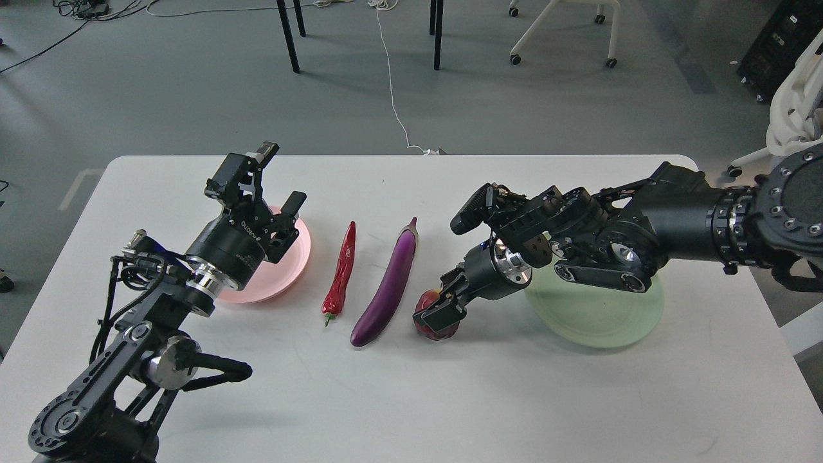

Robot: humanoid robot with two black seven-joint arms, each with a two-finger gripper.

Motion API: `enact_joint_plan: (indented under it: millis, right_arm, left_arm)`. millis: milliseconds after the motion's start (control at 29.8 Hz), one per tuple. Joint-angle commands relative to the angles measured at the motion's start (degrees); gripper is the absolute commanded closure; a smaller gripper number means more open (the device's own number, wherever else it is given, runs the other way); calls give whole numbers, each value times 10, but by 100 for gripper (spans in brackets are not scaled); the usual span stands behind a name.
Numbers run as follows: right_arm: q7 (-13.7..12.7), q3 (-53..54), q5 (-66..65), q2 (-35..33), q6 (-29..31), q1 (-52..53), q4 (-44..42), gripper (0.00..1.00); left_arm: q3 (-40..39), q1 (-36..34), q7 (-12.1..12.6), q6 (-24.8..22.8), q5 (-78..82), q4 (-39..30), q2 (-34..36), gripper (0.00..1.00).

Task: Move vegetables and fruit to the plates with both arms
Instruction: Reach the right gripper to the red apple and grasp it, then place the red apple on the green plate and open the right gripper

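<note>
My right gripper is low over the dark red pomegranate, with its open fingers on either side of it; the fruit rests on the table. The mint green plate lies to the right of it, partly covered by my right arm. The yellow-green fruit is hidden behind that arm. The purple eggplant and the red chili lie side by side in the middle of the table. My left gripper is open and empty above the pale pink plate.
The white table ends close behind both plates. Chair and table legs stand on the grey floor beyond, with a white cable running up to the table's far edge.
</note>
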Motion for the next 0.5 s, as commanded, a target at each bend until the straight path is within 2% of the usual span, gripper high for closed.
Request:
enact_joint_plan:
  millis: [0,67,101,302,469]
  right_arm:
    - [0,-14,0,2,2,0,-1,43]
    - [0,-17,0,3,2,0,0,57]
    - [0,-17,0,2,3,1,1,58]
    - [0,-16,0,-24,5,32,10,62]
    - [0,-17,-9,-104,6,95,59,61]
  left_arm:
    - [0,1,0,0,1,0,0,2]
    - [0,2,0,0,0,0,0,2]
    - [0,2,0,0,0,0,0,2]
    - [0,1,0,0,0,0,0,2]
    - [0,1,0,0,0,-1,0,2]
